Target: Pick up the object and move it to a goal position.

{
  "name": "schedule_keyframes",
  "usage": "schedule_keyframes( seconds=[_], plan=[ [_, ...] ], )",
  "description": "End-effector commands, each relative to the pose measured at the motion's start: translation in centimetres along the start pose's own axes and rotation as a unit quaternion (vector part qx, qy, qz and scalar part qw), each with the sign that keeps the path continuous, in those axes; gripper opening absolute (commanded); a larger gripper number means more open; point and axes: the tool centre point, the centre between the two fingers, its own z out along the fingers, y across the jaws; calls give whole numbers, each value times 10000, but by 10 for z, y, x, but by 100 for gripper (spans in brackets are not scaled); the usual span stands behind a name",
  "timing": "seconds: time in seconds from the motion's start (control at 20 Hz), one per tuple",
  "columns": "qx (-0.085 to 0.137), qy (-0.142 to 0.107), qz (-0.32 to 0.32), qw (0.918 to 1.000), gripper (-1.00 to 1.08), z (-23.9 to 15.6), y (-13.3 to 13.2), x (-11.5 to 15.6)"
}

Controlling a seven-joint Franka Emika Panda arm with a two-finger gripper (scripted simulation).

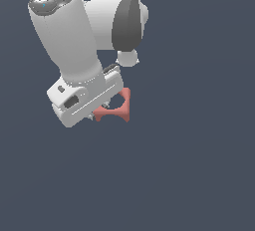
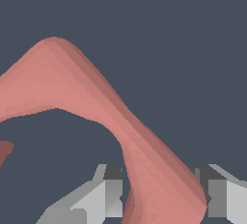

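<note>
A flat, uniform slate-blue ground fills both views from edge to edge, with no seam, wall or furniture to mark where surface ends and room begins. In the exterior view the white and grey jointed robot arm comes down from the top and covers most of its own two-fingered grey claw, whose white housing sits tilted just to the exterior view's left of the small salmon-pink squarish block with flared pointed corners and a round hole through its middle. The block pokes out from under that housing, touching it, with three of its pointed corners and part of the hole's rim visible; whether it rests on the ground or hangs clear of it I cannot tell, since nothing casts a shadow. The wrist view supplies what the exterior view hides: the pink block looms large, one of its curved arms running down between the two grey fingers, which stand close on either side of it at a narrow spread, apparently pinching that arm, though the actual contact faces lie at the picture's edge. The exterior view alone shows the block's overall square outline and the arm above it.
</note>
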Motion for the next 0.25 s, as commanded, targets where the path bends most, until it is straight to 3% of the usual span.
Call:
schedule_keyframes(
  seconds=[0.0, 0.2],
  plan=[
    [8, -4, -1, 10000, -100, -9, -1, -1],
    [8, -4, -1, 10000, -100, -13, -1, -1]
  ],
)
